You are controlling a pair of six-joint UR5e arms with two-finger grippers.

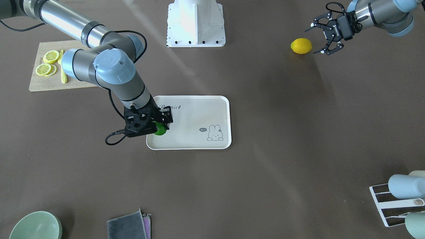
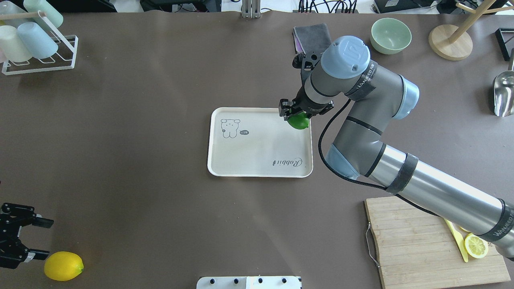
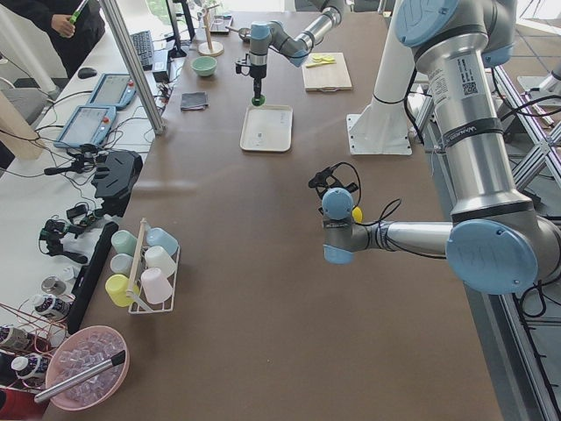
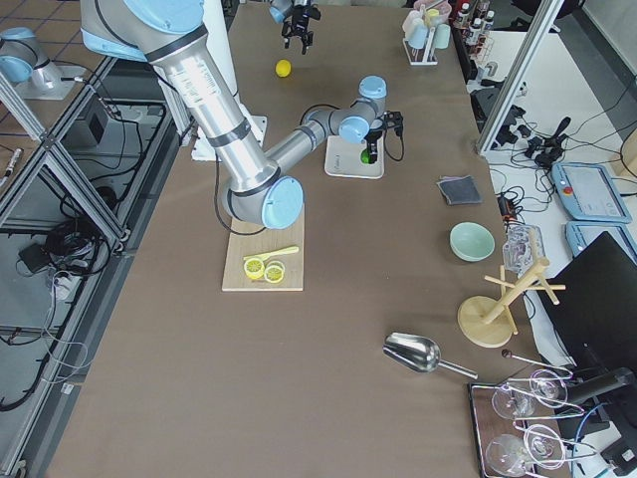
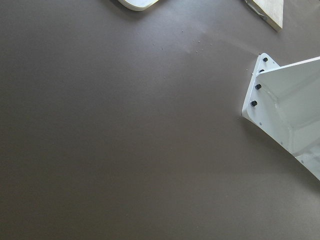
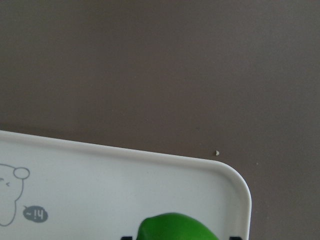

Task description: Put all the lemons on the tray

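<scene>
The green lemon (image 1: 160, 130) sits between the fingers of my right gripper (image 1: 162, 127), at a corner of the cream Rabbit tray (image 1: 199, 113). The overhead view shows the lemon (image 2: 299, 121) under the gripper (image 2: 299, 116), over the tray's (image 2: 257, 156) far right corner. The right wrist view shows the lemon's top (image 6: 175, 227) just inside the rim (image 6: 125, 155). I cannot tell whether it touches the tray. The yellow lemon (image 1: 301, 45) lies on the table far from the tray. My left gripper (image 1: 315, 39) is open beside that yellow lemon (image 2: 63, 265), not touching it.
A wooden cutting board (image 2: 413, 241) with lemon slices lies under my right arm. A cup rack (image 2: 36, 48), green bowl (image 2: 390, 35), folded cloth (image 2: 311, 34), metal scoop (image 2: 504, 92) and wooden stand (image 2: 449, 42) line the far edge. The white robot base (image 1: 196, 23) stands near the tray.
</scene>
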